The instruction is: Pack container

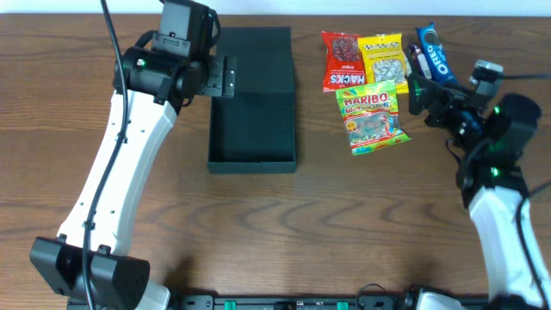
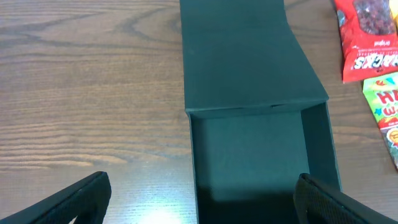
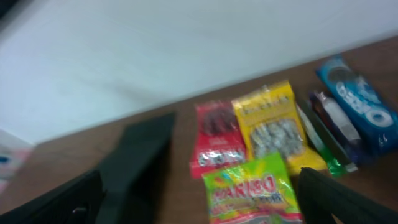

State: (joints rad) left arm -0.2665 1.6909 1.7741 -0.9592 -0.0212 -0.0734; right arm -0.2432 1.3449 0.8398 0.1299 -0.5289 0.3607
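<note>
We see a worktop (image 1: 344, 215) of brown wood, its grain clear and its finish smooth with a faint sheen. The container (image 1: 252, 125) looks like matt black cardboard inside and out. At its two o'clock, the Haribo bag (image 1: 370, 116), red Hacks bag (image 1: 343, 60) and Oreo pack (image 1: 435, 53) are glossy plastic film. The left arm (image 1: 120, 172) has a smooth white plastic shell.

Perhaps six snack packets (image 1: 370, 116) on table (image 1: 344, 232)

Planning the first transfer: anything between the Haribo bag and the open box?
Nothing visible: bare table separates the Haribo bag from the container, lid folded back. The left gripper hovers over its left edge.
</note>
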